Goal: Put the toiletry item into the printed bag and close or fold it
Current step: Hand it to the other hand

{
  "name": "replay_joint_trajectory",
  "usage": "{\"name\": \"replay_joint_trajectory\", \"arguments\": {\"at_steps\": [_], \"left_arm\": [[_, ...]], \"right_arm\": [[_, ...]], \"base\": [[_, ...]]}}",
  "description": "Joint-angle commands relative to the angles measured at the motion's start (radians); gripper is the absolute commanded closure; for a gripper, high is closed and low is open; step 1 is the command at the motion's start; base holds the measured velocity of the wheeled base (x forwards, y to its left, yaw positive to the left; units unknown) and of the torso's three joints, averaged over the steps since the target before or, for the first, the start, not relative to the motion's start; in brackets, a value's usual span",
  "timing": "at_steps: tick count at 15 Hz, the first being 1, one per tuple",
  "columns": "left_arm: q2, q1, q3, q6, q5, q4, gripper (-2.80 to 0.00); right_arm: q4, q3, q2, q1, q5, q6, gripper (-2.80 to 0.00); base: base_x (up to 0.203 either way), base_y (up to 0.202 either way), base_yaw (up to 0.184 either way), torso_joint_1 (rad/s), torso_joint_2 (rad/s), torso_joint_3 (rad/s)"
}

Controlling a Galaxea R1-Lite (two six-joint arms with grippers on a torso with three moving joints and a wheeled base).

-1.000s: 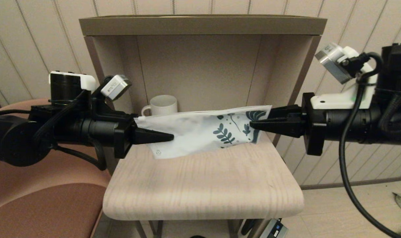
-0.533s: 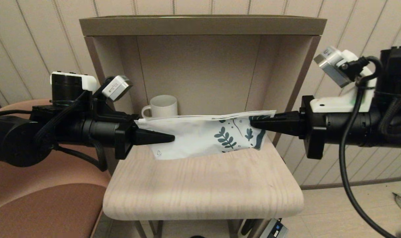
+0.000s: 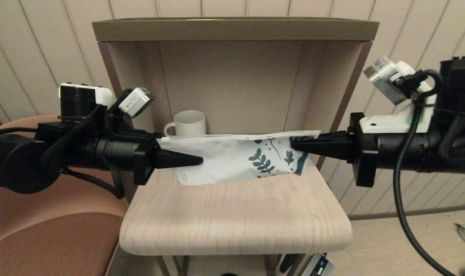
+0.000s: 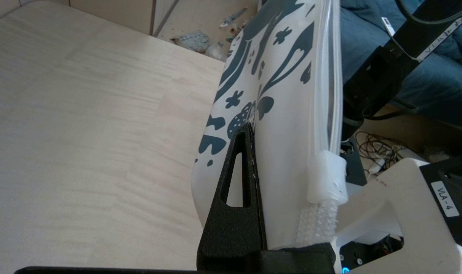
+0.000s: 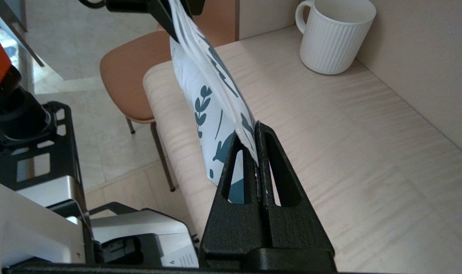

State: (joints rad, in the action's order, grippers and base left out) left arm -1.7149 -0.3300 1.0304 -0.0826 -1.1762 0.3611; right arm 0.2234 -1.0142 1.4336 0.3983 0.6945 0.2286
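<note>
My left gripper (image 3: 196, 159) is clamped on the plain end of the printed bag (image 3: 224, 159), the end with the small triangular mark near its lower corner. In my left wrist view one black finger (image 4: 238, 182) lies flat against the bag's face, and the ridged closure strip runs along the top edge beside it (the other finger is hidden behind the bag).

The bag hangs stretched between my two grippers, held on edge well above the light wooden table (image 3: 236, 214), its top edge roughly level and its lower edge clear of the wood. Behind it, at the back of the alcove, a white ribbed mug (image 3: 186, 123) stands upright on the table. I cannot see the toiletry item anywhere, so I cannot tell whether it is inside the bag.

My right gripper (image 3: 293, 143) pinches the leaf-printed end at its upper corner. My right wrist view shows both fingers (image 5: 280, 179) pressed tight together with the bag's edge caught between them.
</note>
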Motion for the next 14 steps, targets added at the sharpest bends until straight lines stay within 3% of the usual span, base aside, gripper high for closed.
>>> {"name": "replay_joint_trajectory", "arguments": {"at_steps": [1, 11, 14], "left_arm": [[0.0, 0.0, 0.0, 0.0, -0.007, 0.003, 0.0], [-0.047, -0.002, -0.025, -0.043, -0.019, 0.004, 0.0], [-0.076, -0.034, -0.03, -0.071, -0.017, -0.001, 0.0]], "right_arm": [[0.0, 0.002, -0.001, 0.001, 0.006, 0.017, -2.8], [-0.005, 0.005, -0.085, -0.017, 0.005, 0.015, -2.8], [-0.131, -0.087, -0.095, -0.025, 0.005, -0.021, -2.8]], "base": [[0.0, 0.0, 0.0, 0.0, 0.0, 0.0], [0.0, 0.0, 0.0, 0.0, 0.0, 0.0], [0.0, 0.0, 0.0, 0.0, 0.0, 0.0]]}}
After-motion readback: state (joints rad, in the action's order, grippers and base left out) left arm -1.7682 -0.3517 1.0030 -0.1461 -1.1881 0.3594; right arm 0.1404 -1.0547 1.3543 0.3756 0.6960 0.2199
